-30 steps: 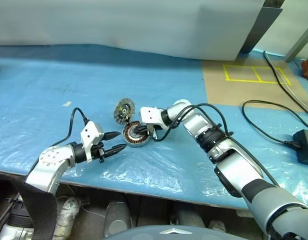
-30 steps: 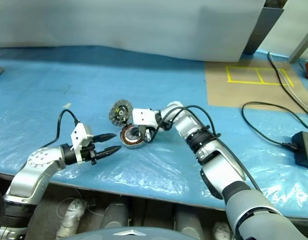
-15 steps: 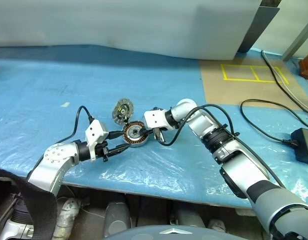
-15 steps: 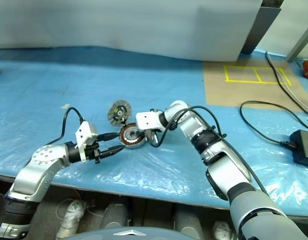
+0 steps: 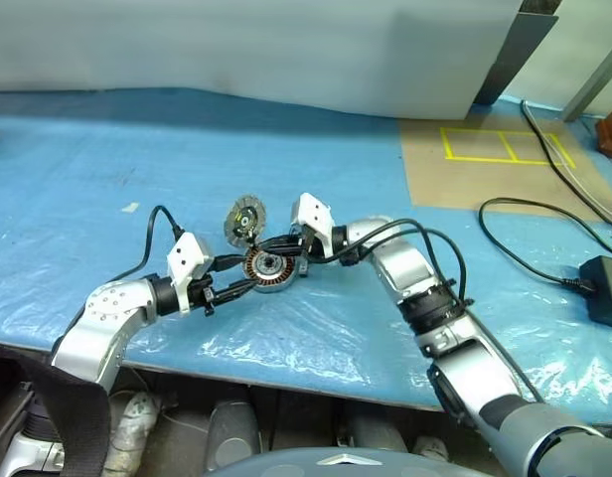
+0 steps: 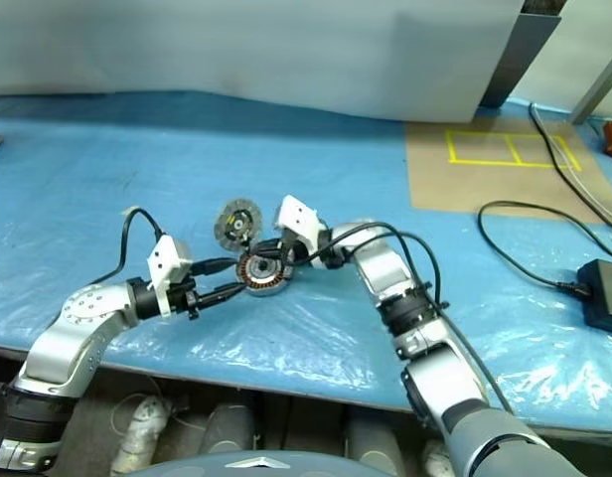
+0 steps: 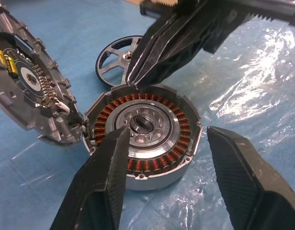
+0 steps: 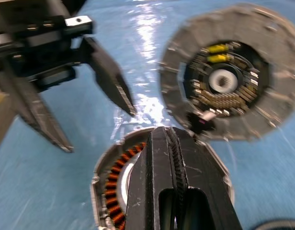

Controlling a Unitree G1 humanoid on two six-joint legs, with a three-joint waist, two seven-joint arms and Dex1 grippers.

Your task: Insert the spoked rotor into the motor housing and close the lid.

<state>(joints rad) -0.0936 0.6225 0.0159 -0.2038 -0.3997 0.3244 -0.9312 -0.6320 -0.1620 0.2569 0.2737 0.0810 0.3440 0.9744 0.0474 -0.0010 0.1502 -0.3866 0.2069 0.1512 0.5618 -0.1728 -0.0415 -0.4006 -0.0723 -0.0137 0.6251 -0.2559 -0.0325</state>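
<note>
I have left gripper [image 7: 166, 191] jaws spread either side of motor housing [image 7: 143, 135], not clamping, likely to steady it. Right gripper [image 8: 170, 143] jaws clenched, empty, tips over housing rim. Lid [image 7: 28, 88] propped at housing's 11 o'clock; spoked rotor [image 7: 116, 52] on surface at 3, not inserted.

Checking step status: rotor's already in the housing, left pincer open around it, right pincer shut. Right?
Not quite. The rotor lies on the table beside the housing, whose copper windings are bare, as the left wrist view shows. Left pincer open around it and right pincer shut are correct.
</note>
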